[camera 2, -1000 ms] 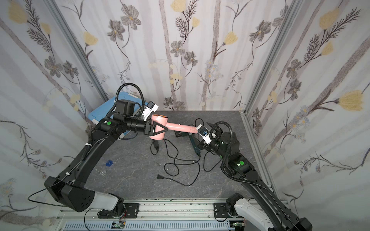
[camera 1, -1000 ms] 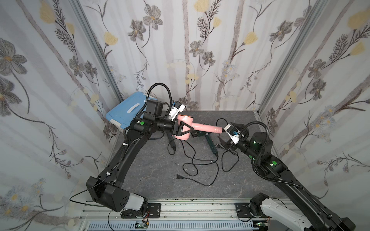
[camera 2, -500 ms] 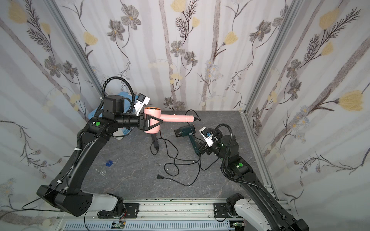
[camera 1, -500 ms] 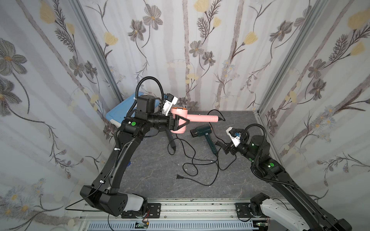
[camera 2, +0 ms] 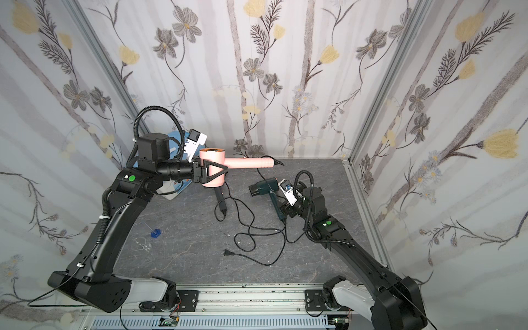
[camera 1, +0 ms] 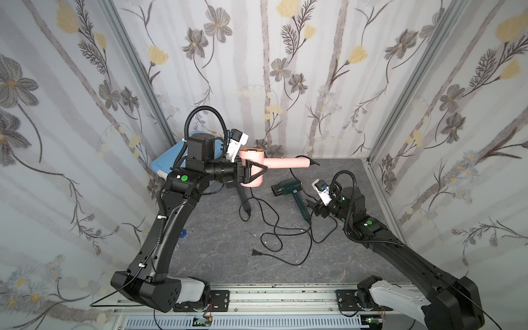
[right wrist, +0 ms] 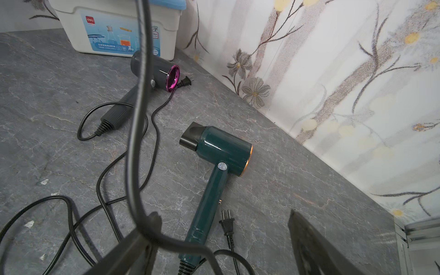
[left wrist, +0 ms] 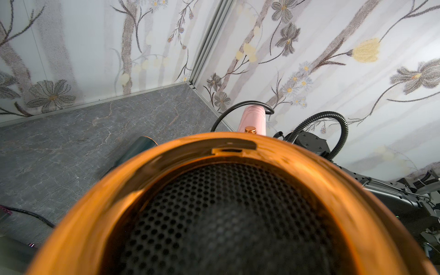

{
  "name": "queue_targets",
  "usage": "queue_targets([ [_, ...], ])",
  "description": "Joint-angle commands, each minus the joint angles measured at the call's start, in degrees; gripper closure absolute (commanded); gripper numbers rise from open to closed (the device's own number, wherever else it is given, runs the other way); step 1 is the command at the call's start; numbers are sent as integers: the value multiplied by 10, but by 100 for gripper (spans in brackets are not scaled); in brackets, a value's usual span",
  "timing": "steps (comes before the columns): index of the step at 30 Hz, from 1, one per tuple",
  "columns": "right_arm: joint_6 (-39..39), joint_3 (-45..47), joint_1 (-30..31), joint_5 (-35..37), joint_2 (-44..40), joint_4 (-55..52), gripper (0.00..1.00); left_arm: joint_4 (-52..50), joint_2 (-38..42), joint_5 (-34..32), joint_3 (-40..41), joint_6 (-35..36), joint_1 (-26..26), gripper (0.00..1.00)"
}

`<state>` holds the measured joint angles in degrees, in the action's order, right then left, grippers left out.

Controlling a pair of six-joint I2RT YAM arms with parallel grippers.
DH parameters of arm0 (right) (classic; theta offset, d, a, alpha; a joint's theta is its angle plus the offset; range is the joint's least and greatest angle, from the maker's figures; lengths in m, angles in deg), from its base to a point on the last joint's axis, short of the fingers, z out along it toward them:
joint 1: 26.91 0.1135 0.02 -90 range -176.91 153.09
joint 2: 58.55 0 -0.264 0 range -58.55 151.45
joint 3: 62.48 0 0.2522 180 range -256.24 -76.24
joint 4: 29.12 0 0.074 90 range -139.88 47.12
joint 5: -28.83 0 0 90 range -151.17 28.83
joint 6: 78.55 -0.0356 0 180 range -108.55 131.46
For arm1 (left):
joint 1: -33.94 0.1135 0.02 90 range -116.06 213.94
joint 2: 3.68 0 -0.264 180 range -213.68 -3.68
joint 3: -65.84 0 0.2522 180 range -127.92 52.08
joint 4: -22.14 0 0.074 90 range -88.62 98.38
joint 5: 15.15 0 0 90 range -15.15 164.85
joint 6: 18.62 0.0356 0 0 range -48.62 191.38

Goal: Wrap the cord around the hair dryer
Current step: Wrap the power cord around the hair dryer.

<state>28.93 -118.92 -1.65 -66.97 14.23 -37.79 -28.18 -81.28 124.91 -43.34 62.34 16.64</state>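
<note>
Floral walls [camera 1: 257, 57] on three sides, grey marbled surface [camera 1: 214, 257] below.

Back left corner: blue-lidded box [camera 1: 160, 167]. A small blue piece [camera 2: 155, 233] lies loose near the left edge.

Left end effector [camera 1: 255, 173] is clenched across the barrel of the pink dryer [camera 1: 281, 163]. It holds the dryer clear of the surface, over the back left area and just beside the box. The left wrist view is mostly the dryer's copper rim and black mesh [left wrist: 226, 214]. The handle sticks out level toward the right edge.

The cord [left wrist: 247, 102] leaves the handle tip, arcs up, then drops toward the surface.

The grey dryer [camera 1: 243, 198] has a magenta grille and lies on the surface below the pink one, near the box, with its own plug beside the barrel.

The green dryer [camera 1: 288, 187] lies on its side right of centre, toward the back edge. Its nozzle points at the left edge, its handle runs toward the front, and its own plug sits beside the handle.

Right end effector [camera 1: 311, 206] sits low, just beside the end of the green handle. It is released, jaws wide apart. In the right wrist view the cord [right wrist: 129, 147] comes down across one finger [right wrist: 123, 252] and into the gap, not pinched.

The rest of the cord lies in slack loops over the middle of the surface. Its plug [camera 1: 256, 252] is mid-surface, nearer the front edge.
</note>
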Motion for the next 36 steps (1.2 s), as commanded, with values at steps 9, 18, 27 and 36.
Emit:
queue_targets([
  [9,27,0,2,18,9,64,100,145,24,22,45,-78,39,100],
  [18,74,-12,80,97,-4,-9,100,398,18,11,117,-267,84,100],
  [27,89,-35,147,180,45,-88,100,521,-26,-12,139,-371,96,100],
  [36,92,-81,187,235,52,-140,100,424,-42,10,104,-283,75,100],
])
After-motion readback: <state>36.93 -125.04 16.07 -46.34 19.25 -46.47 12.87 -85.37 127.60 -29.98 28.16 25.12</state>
